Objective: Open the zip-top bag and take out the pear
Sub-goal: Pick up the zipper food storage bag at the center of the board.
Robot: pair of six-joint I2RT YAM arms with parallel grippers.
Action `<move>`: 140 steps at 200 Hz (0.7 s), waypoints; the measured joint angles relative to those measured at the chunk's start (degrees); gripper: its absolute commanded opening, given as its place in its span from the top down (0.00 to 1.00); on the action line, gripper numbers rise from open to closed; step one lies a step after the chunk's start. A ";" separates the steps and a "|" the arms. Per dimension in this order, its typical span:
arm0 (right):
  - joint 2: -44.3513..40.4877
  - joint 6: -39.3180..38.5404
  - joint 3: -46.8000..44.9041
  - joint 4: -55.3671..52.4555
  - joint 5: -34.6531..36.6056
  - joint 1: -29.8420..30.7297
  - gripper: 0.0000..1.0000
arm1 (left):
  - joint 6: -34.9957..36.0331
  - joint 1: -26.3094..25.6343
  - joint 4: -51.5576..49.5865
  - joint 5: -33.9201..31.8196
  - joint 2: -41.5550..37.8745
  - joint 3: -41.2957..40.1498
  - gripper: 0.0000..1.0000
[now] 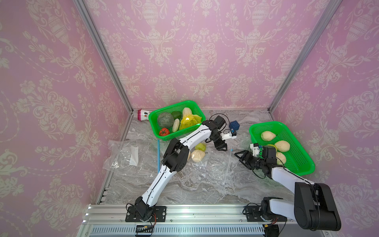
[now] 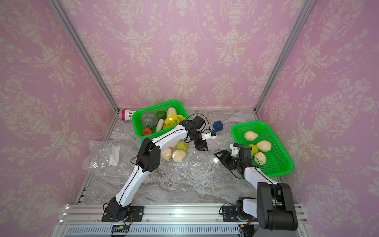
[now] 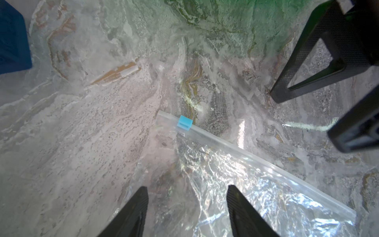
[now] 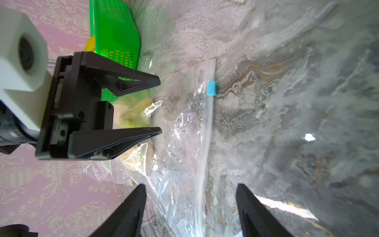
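Observation:
A clear zip-top bag (image 1: 211, 164) lies flat on the marble table. Its zip strip (image 4: 205, 143) carries a light blue slider (image 4: 211, 88) (image 3: 184, 122) at the far end. Pale pears (image 1: 197, 155) (image 2: 178, 156) and a greenish one (image 1: 200, 146) lie inside the bag, partly hidden behind my left forearm. My left gripper (image 1: 221, 148) (image 3: 187, 187) is open and hovers over the bag film close to the slider. From the other side, my right gripper (image 1: 238, 158) (image 4: 190, 185) is open and faces the zip strip. Neither holds anything.
A green basket (image 1: 266, 124) with several pears stands right behind my right wrist. A second green basket (image 1: 174, 104) of vegetables is at the back. A blue cube (image 1: 234, 125), a pink bottle (image 1: 143, 115) and another empty clear bag (image 1: 123, 156) lie around.

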 measured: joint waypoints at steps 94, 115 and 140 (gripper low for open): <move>-0.63 0.20 -1.20 -0.09 1.18 0.00 0.27 | 1.49 -1.05 4.90 -6.47 3.15 0.09 0.35; -1.14 0.20 -1.20 -0.07 1.51 0.00 0.27 | 2.36 -1.27 5.73 -7.19 3.32 -0.74 0.43; -1.18 0.20 -1.20 -0.02 1.53 0.00 0.27 | 3.08 -1.77 8.22 -7.58 2.23 -3.39 0.53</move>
